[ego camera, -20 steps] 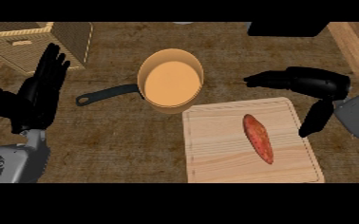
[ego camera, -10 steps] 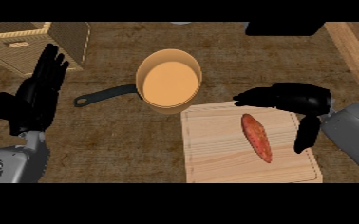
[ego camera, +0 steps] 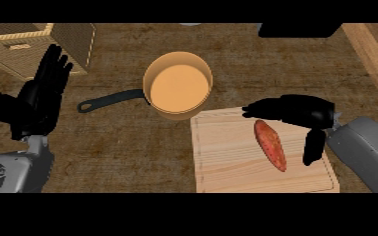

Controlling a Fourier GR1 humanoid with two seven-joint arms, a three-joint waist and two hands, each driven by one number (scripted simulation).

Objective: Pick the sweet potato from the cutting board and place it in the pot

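Sweet potato (ego camera: 270,144) under open right hand (ego camera: 299,111)

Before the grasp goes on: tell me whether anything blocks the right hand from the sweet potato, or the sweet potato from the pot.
Nothing visible does. The right hand hovers by the sweet potato on the cutting board; the open pot is beyond the board's corner.

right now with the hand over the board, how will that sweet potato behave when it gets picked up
The sweet potato looks solid, so probably stiff, not floppy. Its long, tapered, rounded shape lying flat on the cutting board suggests it may roll or pivot if nudged off-centre. The right hand hovers open beside it.
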